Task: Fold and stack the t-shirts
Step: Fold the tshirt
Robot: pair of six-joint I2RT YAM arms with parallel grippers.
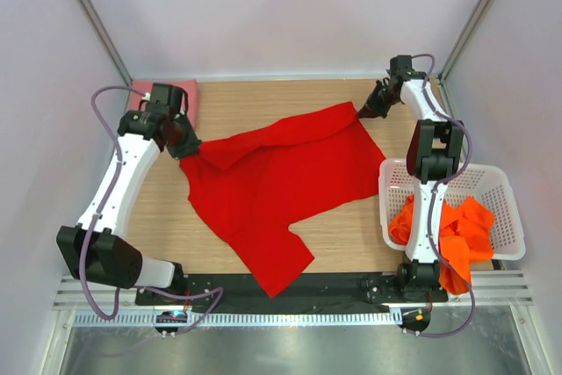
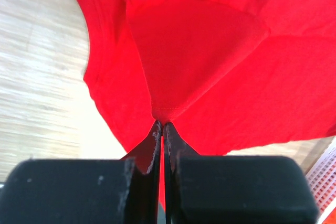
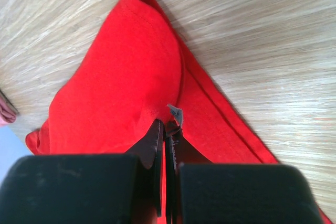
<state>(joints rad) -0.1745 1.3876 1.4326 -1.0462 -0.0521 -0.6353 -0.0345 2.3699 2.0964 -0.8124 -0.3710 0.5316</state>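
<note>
A bright red t-shirt point(image 1: 281, 182) lies spread across the middle of the wooden table, one sleeve pointing at the near edge. My left gripper point(image 1: 186, 148) is shut on its left corner; the left wrist view shows the jaws pinched on a red fold point(image 2: 173, 72) at the tips point(image 2: 162, 124). My right gripper point(image 1: 363, 111) is shut on the far right corner, where the cloth point(image 3: 121, 82) bunches up with a small grey tag point(image 3: 176, 113) at the tips point(image 3: 166, 125). Orange t-shirts point(image 1: 457, 234) fill the basket. A salmon pink t-shirt point(image 1: 184, 94) lies folded at the far left.
A white lattice basket point(image 1: 492, 186) stands at the right near edge beside the right arm's base. White walls close in the table on three sides. A metal rail runs along the near edge.
</note>
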